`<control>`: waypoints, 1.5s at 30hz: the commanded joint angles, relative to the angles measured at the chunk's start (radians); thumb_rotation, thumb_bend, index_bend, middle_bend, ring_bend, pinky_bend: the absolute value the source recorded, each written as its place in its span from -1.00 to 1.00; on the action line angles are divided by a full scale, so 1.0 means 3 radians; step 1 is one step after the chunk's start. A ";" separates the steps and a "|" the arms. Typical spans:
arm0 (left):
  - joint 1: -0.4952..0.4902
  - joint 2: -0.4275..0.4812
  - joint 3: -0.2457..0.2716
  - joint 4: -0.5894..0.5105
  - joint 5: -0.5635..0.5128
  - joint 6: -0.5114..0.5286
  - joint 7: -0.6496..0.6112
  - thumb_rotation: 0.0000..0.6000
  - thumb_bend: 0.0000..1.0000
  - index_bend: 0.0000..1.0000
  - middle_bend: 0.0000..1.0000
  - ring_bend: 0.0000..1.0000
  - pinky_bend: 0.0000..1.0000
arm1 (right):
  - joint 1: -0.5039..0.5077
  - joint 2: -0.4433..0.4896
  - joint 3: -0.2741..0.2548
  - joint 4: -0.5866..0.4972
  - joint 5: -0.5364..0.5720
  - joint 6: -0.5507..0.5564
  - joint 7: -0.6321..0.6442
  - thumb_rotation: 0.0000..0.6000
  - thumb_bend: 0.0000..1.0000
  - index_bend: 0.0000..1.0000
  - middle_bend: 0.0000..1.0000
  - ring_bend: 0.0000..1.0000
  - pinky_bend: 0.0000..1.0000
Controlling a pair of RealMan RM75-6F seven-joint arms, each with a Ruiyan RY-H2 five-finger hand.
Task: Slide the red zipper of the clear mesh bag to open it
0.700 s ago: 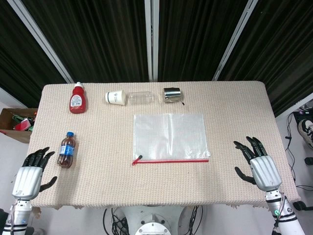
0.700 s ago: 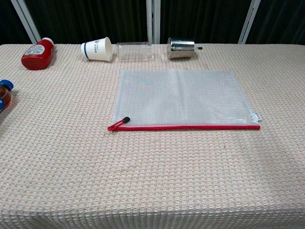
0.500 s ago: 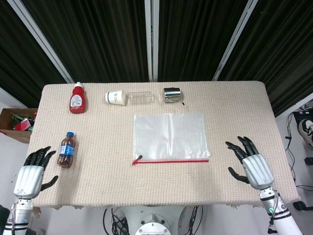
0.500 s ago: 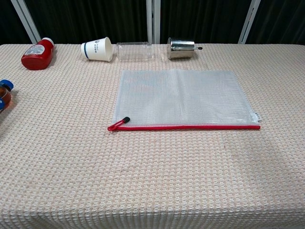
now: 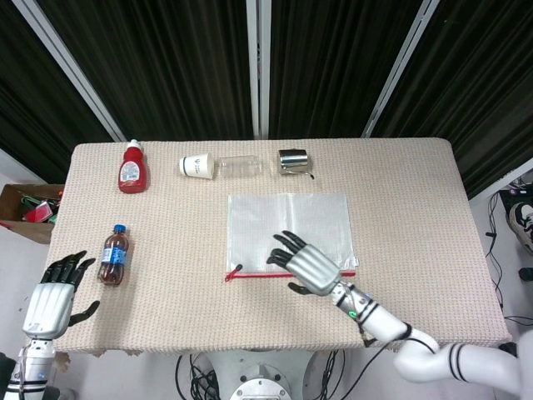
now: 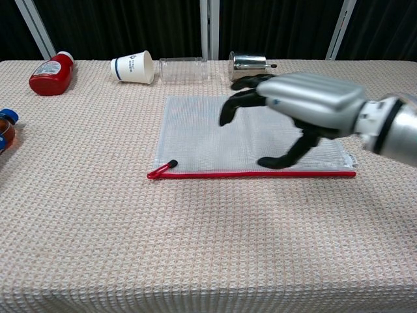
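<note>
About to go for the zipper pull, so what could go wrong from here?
The right hand hovers open over the mesh bag, apart from the zipper pull at the red zipper's left end. Nothing pins the bag, so it may slide instead of opening. The left hand waits off the table edge.

We can read no text in either view. The paper cup (image 6: 133,67) lying on its side carries a dark blue band and a small dark mark, but we cannot make out its letters. The red bottle (image 5: 132,169) has a white label with print too small for us to read; the chest view shows the same label edge-on and blurred. The cola bottle (image 5: 113,255) wears a blue label with a white patch, and we cannot read it either. We see a small white tag (image 6: 352,158) at the mesh bag's (image 6: 215,124) right corner, illegible.
</note>
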 commanded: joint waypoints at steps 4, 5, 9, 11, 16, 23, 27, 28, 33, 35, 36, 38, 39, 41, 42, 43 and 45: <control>0.0024 -0.0006 -0.0011 0.0062 -0.0072 -0.0007 -0.0087 1.00 -0.68 -0.64 -0.78 -0.78 -0.66 | 0.0610 -0.0790 0.0255 0.0808 0.0194 -0.0428 -0.0255 1.00 -0.59 -0.37 -0.57 -1.00 -1.00; 0.0025 -0.0008 -0.0010 0.0075 -0.0081 -0.0015 -0.0098 1.00 -0.68 -0.64 -0.78 -0.78 -0.66 | 0.0653 -0.0858 0.0260 0.0897 0.0199 -0.0444 -0.0265 1.00 -0.58 -0.37 -0.57 -1.00 -1.00; 0.0030 -0.0018 -0.0013 0.0120 -0.0108 -0.0028 -0.0146 1.00 -0.68 -0.65 -0.78 -0.78 -0.66 | 0.0787 -0.1078 0.0262 0.1180 0.0226 -0.0479 -0.0225 1.00 -0.54 -0.34 -0.57 -1.00 -1.00; 0.0034 -0.0022 -0.0016 0.0142 -0.0122 -0.0031 -0.0170 1.00 -0.68 -0.65 -0.78 -0.78 -0.66 | 0.0828 -0.1149 0.0248 0.1276 0.0229 -0.0473 -0.0175 1.00 -0.52 -0.34 -0.57 -1.00 -1.00; 0.0034 -0.0030 -0.0020 0.0181 -0.0134 -0.0039 -0.0208 1.00 -0.68 -0.65 -0.78 -0.78 -0.66 | 0.0882 -0.1237 0.0209 0.1427 0.0233 -0.0437 -0.0099 1.00 -0.43 -0.31 -0.57 -1.00 -1.00; 0.0028 -0.0036 -0.0023 0.0208 -0.0138 -0.0049 -0.0240 1.00 -0.68 -0.65 -0.78 -0.78 -0.66 | 0.0904 -0.1311 0.0137 0.1569 0.0243 -0.0370 -0.0012 1.00 -0.41 -0.27 -0.57 -1.00 -1.00; 0.0029 -0.0031 -0.0020 0.0207 -0.0143 -0.0055 -0.0237 1.00 -0.68 -0.65 -0.78 -0.78 -0.66 | 0.0922 -0.1343 0.0108 0.1622 0.0241 -0.0344 0.0041 1.00 -0.41 -0.21 -0.56 -1.00 -1.00; 0.0030 -0.0029 -0.0019 0.0205 -0.0145 -0.0057 -0.0240 1.00 -0.68 -0.65 -0.78 -0.78 -0.66 | 0.0927 -0.1350 0.0099 0.1636 0.0238 -0.0336 0.0048 1.00 -0.41 -0.20 -0.56 -1.00 -1.00; 0.0033 -0.0038 -0.0023 0.0208 -0.0157 -0.0058 -0.0258 1.00 -0.68 -0.65 -0.78 -0.78 -0.66 | 0.0940 -0.1369 0.0071 0.1673 0.0251 -0.0323 0.0062 1.00 -0.40 -0.12 -0.52 -1.00 -1.00; 0.0032 -0.0042 -0.0021 0.0213 -0.0160 -0.0066 -0.0259 1.00 -0.68 -0.64 -0.78 -0.78 -0.66 | 0.0943 -0.1375 0.0060 0.1684 0.0257 -0.0318 0.0060 1.00 -0.40 -0.10 -0.52 -1.00 -1.00; 0.0031 -0.0042 -0.0019 0.0214 -0.0160 -0.0070 -0.0256 1.00 -0.68 -0.64 -0.78 -0.78 -0.66 | 0.0944 -0.1378 0.0056 0.1689 0.0260 -0.0315 0.0059 1.00 -0.40 -0.08 -0.51 -1.00 -1.00; 0.0028 -0.0042 -0.0017 0.0213 -0.0161 -0.0078 -0.0255 1.00 -0.68 -0.64 -0.78 -0.78 -0.66 | 0.0948 -0.1386 0.0051 0.1704 0.0270 -0.0313 0.0057 1.00 -0.40 -0.06 -0.50 -1.00 -1.00; 0.0027 -0.0041 -0.0016 0.0213 -0.0161 -0.0083 -0.0256 1.00 -0.68 -0.64 -0.78 -0.78 -0.66 | 0.0950 -0.1390 0.0049 0.1710 0.0275 -0.0312 0.0057 1.00 -0.40 -0.05 -0.50 -1.00 -1.00; 0.0026 -0.0041 -0.0019 0.0210 -0.0164 -0.0083 -0.0262 1.00 -0.68 -0.65 -0.78 -0.78 -0.66 | 0.0955 -0.1401 0.0045 0.1727 0.0279 -0.0303 0.0064 1.00 -0.39 -0.03 -0.49 -1.00 -1.00; 0.0026 -0.0041 -0.0019 0.0210 -0.0165 -0.0085 -0.0262 1.00 -0.68 -0.64 -0.78 -0.78 -0.66 | 0.0958 -0.1405 0.0042 0.1737 0.0282 -0.0305 0.0066 1.00 -0.39 -0.01 -0.48 -1.00 -1.00; 0.0025 -0.0040 -0.0018 0.0210 -0.0167 -0.0087 -0.0261 1.00 -0.68 -0.64 -0.78 -0.78 -0.66 | 0.0962 -0.1410 0.0040 0.1745 0.0286 -0.0308 0.0068 1.00 -0.38 0.01 -0.47 -1.00 -1.00; 0.0023 -0.0038 -0.0018 0.0208 -0.0168 -0.0094 -0.0259 1.00 -0.68 -0.65 -0.78 -0.78 -0.66 | 0.0972 -0.1422 0.0036 0.1767 0.0290 -0.0310 0.0072 1.00 -0.37 0.04 -0.46 -1.00 -1.00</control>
